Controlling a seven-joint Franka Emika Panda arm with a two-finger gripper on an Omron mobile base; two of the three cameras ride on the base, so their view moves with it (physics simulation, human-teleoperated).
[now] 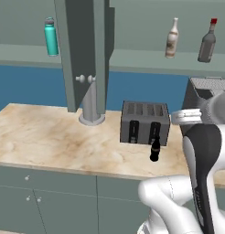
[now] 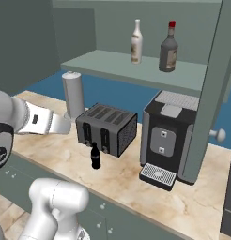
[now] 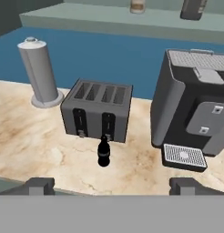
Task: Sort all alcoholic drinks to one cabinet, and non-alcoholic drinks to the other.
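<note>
A small black bottle (image 3: 104, 152) stands upright on the marble counter just in front of the toaster (image 3: 98, 109); it also shows in the base views (image 1: 155, 149) (image 2: 95, 156). My gripper (image 3: 112, 186) is open, held back over the counter's front edge, well short of the bottle, with nothing between its fingers. On the open cabinet shelf above stand a pale cream bottle (image 2: 136, 42) (image 1: 172, 39) and a dark grey bottle with a red cap (image 2: 168, 48) (image 1: 207, 42). A teal flask (image 1: 51, 36) stands on the shelf left of the cabinet divider.
A dark coffee machine (image 3: 196, 109) (image 2: 169, 136) sits right of the toaster (image 2: 106, 128). A grey cylinder (image 3: 38, 73) (image 2: 73, 96) stands at the back left. An open cabinet door (image 1: 84, 50) hangs over the counter; another door (image 2: 211, 93) is at the right.
</note>
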